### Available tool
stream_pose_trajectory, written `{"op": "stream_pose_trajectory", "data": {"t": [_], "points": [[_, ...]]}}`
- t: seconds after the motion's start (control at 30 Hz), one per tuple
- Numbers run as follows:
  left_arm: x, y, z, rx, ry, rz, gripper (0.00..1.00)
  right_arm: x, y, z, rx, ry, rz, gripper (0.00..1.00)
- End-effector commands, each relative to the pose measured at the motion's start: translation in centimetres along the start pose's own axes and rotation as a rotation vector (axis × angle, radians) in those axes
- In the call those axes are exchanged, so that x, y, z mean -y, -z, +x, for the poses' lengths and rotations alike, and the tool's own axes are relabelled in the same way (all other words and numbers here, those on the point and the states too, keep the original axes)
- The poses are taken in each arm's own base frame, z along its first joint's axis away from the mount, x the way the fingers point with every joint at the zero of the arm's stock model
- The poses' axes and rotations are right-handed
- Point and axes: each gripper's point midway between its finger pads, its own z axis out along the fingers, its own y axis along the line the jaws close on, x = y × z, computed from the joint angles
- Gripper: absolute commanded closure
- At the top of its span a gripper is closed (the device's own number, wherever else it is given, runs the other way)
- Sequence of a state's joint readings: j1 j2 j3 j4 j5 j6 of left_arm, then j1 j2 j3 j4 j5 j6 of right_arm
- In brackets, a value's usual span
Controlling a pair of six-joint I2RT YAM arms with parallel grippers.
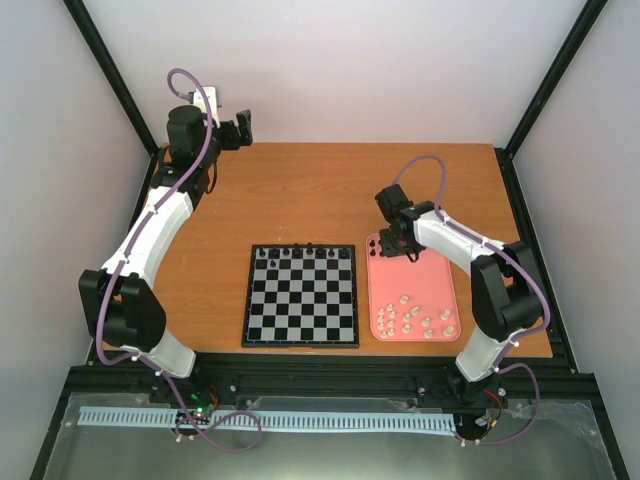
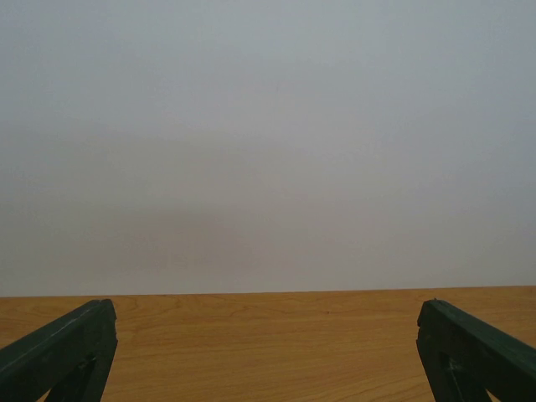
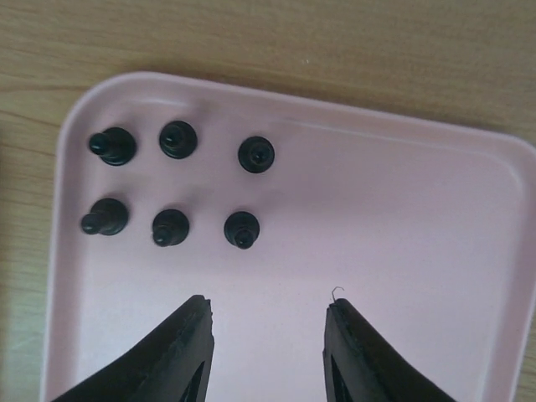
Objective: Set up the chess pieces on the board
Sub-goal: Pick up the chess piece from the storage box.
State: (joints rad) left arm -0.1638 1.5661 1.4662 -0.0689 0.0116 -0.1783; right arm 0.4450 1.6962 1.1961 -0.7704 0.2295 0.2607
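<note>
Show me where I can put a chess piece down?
The chessboard is bare except its far row of black pieces. The pink tray is bare in its middle, between six more black pieces in its far-left corner and white pieces crowding its near end. The table beyond is bare too.

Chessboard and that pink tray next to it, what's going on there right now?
A two-arm robot is setting up chess. The right gripper hovers over the far end of the pink tray, jaws open and empty, just short of six black pieces in two rows of three. Cream pieces lie scattered at the tray's near end. The chessboard carries a row of black pieces along its far edge. The left gripper is raised at the table's far left corner, jaws open, holding nothing.
</note>
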Motion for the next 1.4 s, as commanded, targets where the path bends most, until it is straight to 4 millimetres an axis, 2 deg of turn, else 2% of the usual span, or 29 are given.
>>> {"op": "stream_pose_trajectory", "data": {"t": [0.0, 0.53, 0.67, 1.1, 1.27, 1.37], "points": [[0.6, 0.8, -2.1, 0.051, -0.011, 0.018, 0.00, 0.0, -1.5, -0.4, 0.015, -0.049, -0.032, 0.57], [0.6, 0.6, -1.9, 0.047, -0.009, 0.020, 0.00, -0.4, -3.9, -0.3, -0.037, -0.030, -0.064, 0.63], [0.6, 0.6, -1.9, 0.046, -0.011, 0.019, 0.00, -0.3, -4.1, -0.4, -0.041, -0.033, -0.065, 0.72], [0.5, 0.6, -1.9, 0.047, -0.011, 0.013, 0.00, -0.6, -5.1, -0.6, -0.063, -0.015, -0.077, 0.73], [0.5, 0.5, -1.8, 0.045, -0.012, 0.012, 0.00, -0.7, -5.4, -0.4, -0.070, -0.016, -0.078, 0.76], [0.5, 0.5, -1.8, 0.045, -0.012, 0.012, 0.00, -0.5, -5.6, -0.3, -0.076, -0.019, -0.076, 0.81]]}}
